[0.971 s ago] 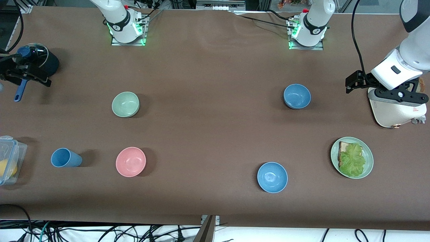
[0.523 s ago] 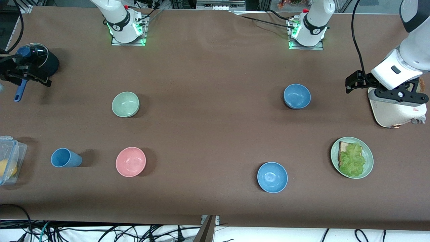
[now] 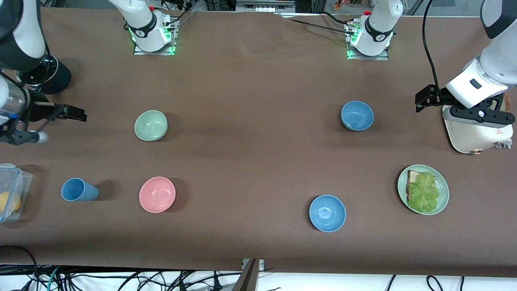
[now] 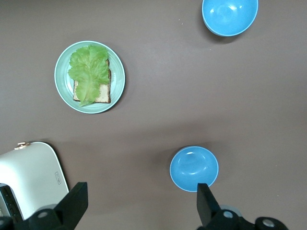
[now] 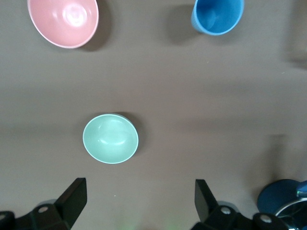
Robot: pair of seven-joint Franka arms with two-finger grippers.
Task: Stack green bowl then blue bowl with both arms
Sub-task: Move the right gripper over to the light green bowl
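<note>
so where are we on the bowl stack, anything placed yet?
Nothing stacked yet. The green bowl and the blue bowl sit apart on the table, both untouched. In hand: the right gripper is open, up in the air short of the green bowl; the left gripper waits open by the white toaster. Left: both grasps and both placements.

I note the clear container (image 3: 10,192) is cut off at the counter's (image 3: 250,161) edge; its yellow contents are possibly fruit. The right hand (image 3: 76,115) is partly out of frame.
</note>
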